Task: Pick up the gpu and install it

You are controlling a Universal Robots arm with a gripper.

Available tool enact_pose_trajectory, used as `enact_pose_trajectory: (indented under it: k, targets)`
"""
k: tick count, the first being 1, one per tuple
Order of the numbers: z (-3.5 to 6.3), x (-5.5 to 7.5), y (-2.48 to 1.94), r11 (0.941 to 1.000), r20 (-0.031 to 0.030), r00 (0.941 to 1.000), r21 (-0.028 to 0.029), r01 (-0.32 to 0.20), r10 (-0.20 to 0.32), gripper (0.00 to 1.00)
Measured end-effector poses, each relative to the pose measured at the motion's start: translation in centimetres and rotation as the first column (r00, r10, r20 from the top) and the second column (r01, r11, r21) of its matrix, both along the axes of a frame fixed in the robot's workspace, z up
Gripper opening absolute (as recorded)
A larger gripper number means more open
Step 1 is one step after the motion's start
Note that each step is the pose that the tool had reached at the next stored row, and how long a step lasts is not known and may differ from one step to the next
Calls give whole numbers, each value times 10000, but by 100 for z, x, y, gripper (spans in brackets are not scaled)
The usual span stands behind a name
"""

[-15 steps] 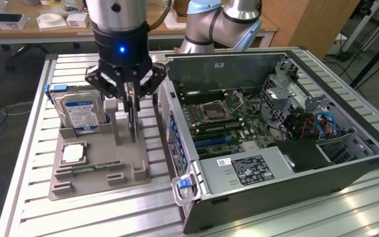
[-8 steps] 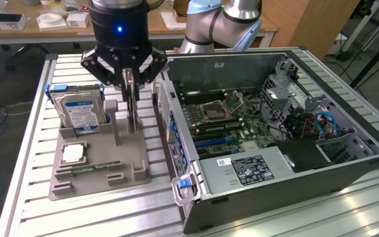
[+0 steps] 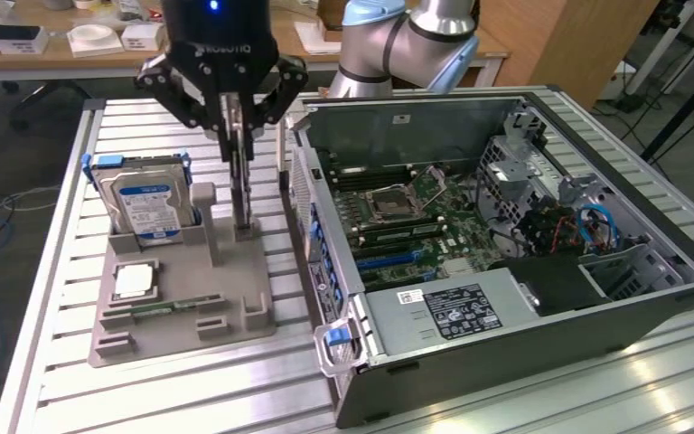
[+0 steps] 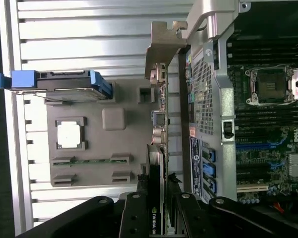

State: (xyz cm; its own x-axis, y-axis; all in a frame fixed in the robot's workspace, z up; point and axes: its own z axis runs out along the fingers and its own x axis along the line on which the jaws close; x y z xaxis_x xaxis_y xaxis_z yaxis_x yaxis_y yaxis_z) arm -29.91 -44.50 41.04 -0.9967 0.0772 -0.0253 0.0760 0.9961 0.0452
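Over the grey tray, beside the open case, the fingers are partly closed, pinching the gpu by its top edge. It hangs straight below them, long axis level, foot lifted above the tray.

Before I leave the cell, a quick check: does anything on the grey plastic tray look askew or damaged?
Nothing stands out. The thin black silver-bracketed gpu card is held upright in the gripper above the grey plastic tray; the silver blue-labelled hard drive stands upright in its slot.
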Motion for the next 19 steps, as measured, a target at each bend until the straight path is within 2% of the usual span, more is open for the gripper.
enact_pose_trajectory:
  k: [7, 14, 19]
  targets:
    - [255, 0, 0, 10000, 1, 10000, 1, 4, -4, 26]
    - [269, 30, 0, 10000, -1, 10000, 1, 3, -3, 26]
    - [268, 179, 0, 10000, 1, 10000, 3, 3, -3, 26]
